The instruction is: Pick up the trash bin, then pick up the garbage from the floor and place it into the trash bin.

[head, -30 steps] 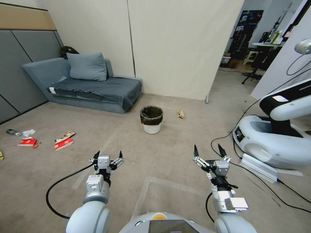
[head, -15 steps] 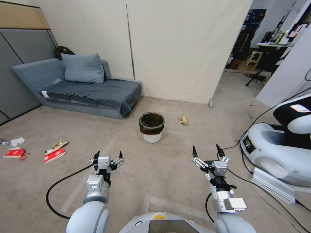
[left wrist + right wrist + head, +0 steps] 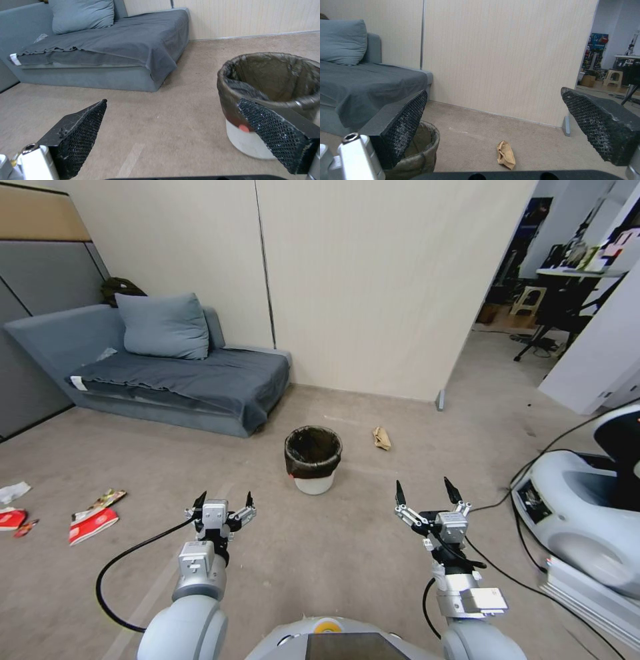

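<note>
The trash bin (image 3: 313, 460), a small white bucket with a black bag over its rim, stands upright on the floor (image 3: 333, 540) ahead of me, also close in the left wrist view (image 3: 270, 100) and partly in the right wrist view (image 3: 420, 147). Garbage lies scattered: a brown paper scrap (image 3: 381, 438) (image 3: 506, 154) beside the bin, red-and-white packets (image 3: 92, 517) and a white tissue (image 3: 13, 492) far left. My left gripper (image 3: 223, 502) and right gripper (image 3: 425, 492) hover open and empty, short of the bin.
A grey sofa (image 3: 167, 373) with a cushion stands at the back left against the beige wall panels (image 3: 373, 280). Another white robot base (image 3: 587, 520) with black cables (image 3: 527, 507) sits to the right. Open carpet lies between me and the bin.
The whole picture has shifted: the bin and sofa are nearer and lower, the litter on the left has slid toward the edge. The camera has moved forward; both arms hold the same pose.
</note>
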Tool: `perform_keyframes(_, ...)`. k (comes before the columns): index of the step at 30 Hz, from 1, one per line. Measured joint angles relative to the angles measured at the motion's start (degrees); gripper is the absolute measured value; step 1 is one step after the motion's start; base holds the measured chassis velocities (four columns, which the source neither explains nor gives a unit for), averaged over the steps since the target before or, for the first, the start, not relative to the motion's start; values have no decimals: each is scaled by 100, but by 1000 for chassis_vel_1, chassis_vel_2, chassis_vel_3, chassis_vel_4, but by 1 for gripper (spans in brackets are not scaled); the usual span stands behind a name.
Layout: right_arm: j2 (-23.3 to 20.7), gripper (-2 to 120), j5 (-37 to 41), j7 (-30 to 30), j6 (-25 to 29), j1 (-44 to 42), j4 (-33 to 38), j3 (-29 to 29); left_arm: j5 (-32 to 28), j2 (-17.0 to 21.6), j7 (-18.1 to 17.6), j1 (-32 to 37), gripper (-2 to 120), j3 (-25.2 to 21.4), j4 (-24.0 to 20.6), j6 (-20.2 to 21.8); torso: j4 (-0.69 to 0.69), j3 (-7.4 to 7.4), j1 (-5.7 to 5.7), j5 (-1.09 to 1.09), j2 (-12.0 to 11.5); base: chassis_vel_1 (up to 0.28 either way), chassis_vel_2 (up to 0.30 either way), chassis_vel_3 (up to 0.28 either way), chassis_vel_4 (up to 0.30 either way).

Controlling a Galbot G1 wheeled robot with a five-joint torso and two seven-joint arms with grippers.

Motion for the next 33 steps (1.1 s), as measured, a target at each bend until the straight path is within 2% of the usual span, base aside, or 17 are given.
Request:
perform_keyframes(16,0,100,12,-150,105,8,-62,21,17,3,-15,0,100,8,0,-4,0,1,1,-1,0,-173,167,165,-171)
perform_keyframes(18,0,100,65,-337,357,25,-152,36,19,7,-16,4,100,24,0,-4,1,0,0,0,0,0,0,0,0)
perform_keyframes(33,0,100,69,-420,441,30,-169,42,-142,47,48,-51,100,39,0,8,1,0,0,0,0,0,0,0,0)
